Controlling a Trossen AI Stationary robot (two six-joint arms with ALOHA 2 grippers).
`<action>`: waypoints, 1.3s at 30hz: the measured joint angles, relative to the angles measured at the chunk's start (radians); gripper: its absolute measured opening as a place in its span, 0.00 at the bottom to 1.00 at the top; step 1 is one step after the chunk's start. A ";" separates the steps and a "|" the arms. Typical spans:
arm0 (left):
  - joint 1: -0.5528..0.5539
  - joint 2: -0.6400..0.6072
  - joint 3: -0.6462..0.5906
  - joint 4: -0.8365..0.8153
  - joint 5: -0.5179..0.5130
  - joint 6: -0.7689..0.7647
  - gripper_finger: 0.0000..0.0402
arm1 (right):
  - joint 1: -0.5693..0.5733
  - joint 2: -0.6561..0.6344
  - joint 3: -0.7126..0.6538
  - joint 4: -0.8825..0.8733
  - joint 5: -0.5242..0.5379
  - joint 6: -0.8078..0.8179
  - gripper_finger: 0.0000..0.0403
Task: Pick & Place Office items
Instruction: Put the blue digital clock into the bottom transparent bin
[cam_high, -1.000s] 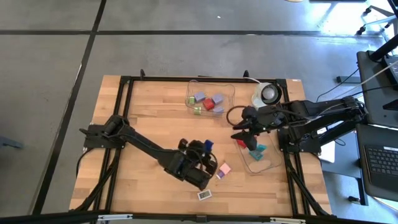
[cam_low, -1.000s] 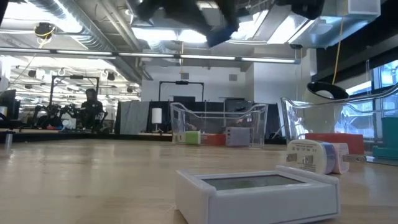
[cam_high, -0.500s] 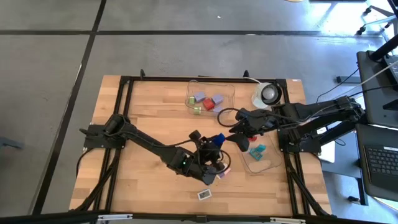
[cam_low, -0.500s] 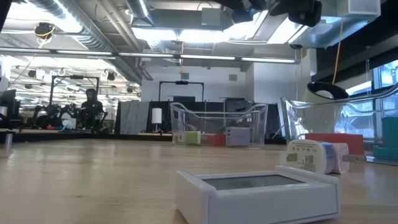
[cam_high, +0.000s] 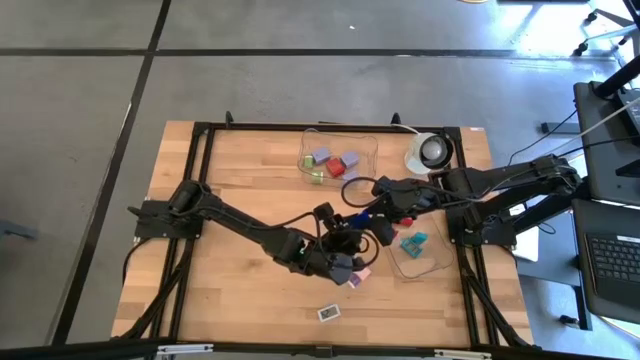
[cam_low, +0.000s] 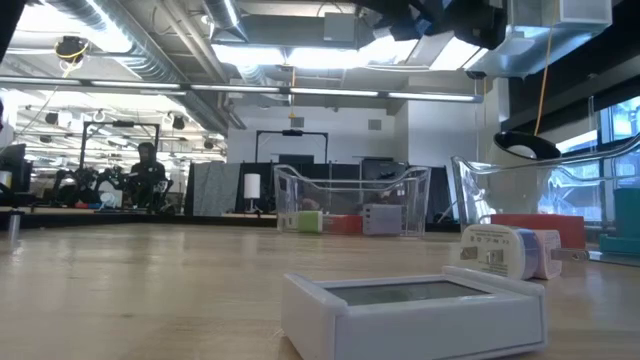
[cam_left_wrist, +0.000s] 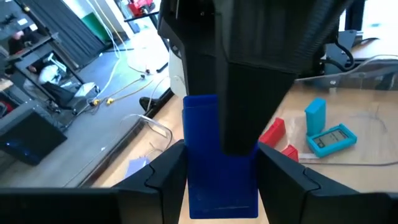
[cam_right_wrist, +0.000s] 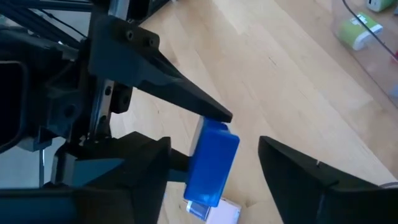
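Blue block (cam_left_wrist: 221, 155) clamped in left tool (cam_left_wrist: 221, 177), right tool (cam_right_wrist: 214, 168) agape around it—unseen from low view.

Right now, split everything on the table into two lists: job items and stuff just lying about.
Job: blue block, gripped by the left hand, right hand open around it; lavender piece, red piece, green piece in the far tub; teal pieces in the right tub; pink piece; flat white piece.
Lying about: round white-and-black object; the tubs are only containers.

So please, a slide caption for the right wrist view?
Handover: left gripper holds the blue block between the open right gripper fingers.
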 joint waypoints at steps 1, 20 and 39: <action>0.000 0.000 0.000 0.000 0.000 0.003 0.41 | -0.001 0.001 0.000 0.000 0.000 0.000 0.60; 0.001 0.000 0.000 0.028 -0.011 0.017 0.44 | -0.021 -0.002 0.000 -0.010 -0.023 -0.033 0.16; -0.025 0.013 0.000 -0.039 0.504 -0.479 0.61 | -0.022 -0.192 -0.052 -0.662 -0.065 -0.104 0.16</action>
